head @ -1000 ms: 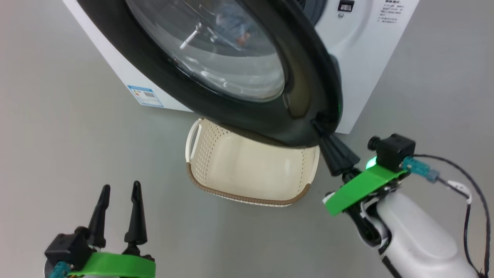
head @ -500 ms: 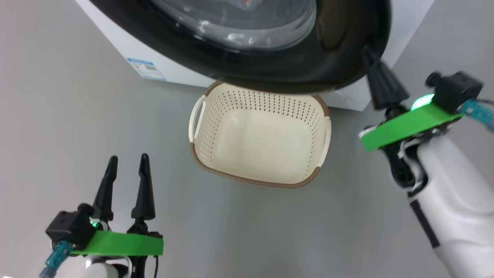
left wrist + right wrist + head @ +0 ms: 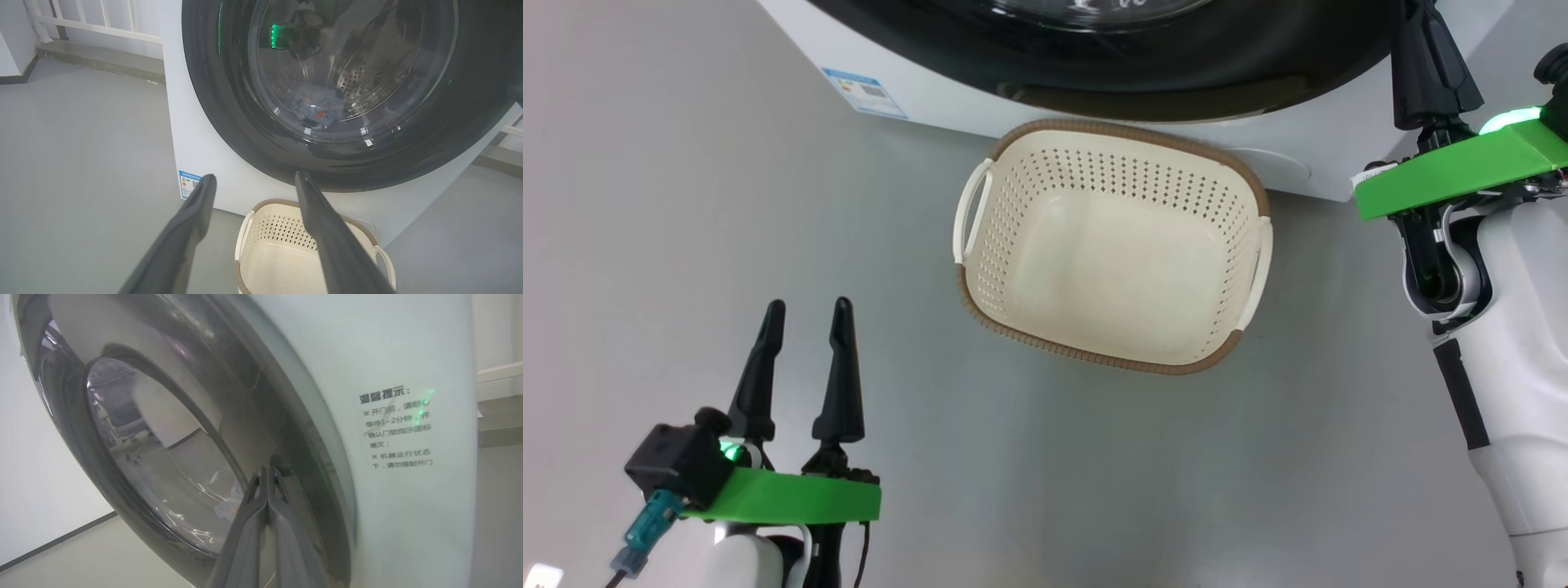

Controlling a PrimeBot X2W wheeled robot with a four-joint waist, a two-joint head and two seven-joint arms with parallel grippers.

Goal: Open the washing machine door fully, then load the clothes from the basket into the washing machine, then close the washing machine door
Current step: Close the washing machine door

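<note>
Black washing machine door (image 3: 163,449) touches my pinched-shut right hand (image 3: 267,471), straight ahead. My wide left hand (image 3: 809,304) hangs far off.

Evenly lit grey floor (image 3: 670,245). A white railing (image 3: 94,28) tops a grey kerb (image 3: 98,61); left of the railing, white wall (image 3: 10,45).

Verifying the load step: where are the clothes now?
Left wrist view: the clothes lie low inside the washing machine, seen through the washing machine door glass, above the basket on the floor.
</note>
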